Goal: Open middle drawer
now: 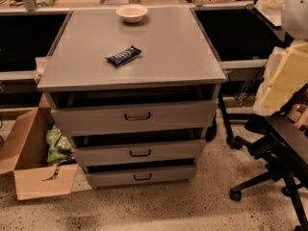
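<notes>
Middle drawer (168, 153) faces camera, long axis left-right; hand partly in view.

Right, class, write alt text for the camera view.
A grey cabinet with three stacked drawers fills the view; the middle drawer has a small dark handle. A snack bar and bowl sit on top. The gripper is partly in view.

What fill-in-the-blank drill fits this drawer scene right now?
On the middle drawer, the loop handle sits at the front's ___.
The white ___ stands behind the snack bar on the cabinet top.
The cardboard box stands on the ___.
The gripper is partly ___ view.
Missing: centre; bowl; floor; in.
</notes>
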Robot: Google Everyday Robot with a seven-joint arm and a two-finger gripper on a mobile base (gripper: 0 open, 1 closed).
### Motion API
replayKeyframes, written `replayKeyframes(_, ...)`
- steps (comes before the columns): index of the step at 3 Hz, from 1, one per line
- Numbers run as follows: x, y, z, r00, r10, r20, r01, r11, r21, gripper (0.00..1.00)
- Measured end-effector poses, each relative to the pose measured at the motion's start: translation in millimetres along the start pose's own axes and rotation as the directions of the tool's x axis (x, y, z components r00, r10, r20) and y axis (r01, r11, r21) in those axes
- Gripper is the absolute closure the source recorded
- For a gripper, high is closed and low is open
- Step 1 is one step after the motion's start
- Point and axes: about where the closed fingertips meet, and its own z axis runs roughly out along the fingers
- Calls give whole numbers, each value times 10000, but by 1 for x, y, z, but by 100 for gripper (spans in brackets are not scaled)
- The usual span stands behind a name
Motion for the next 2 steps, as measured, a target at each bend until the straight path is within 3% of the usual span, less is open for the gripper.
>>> replayKeyframes(1,-20,23,50,9971,-732,207,740,9965,-395,0)
replayKeyframes(2,-31,53,115,9934,-1121,229,1141,9859,-1223,0)
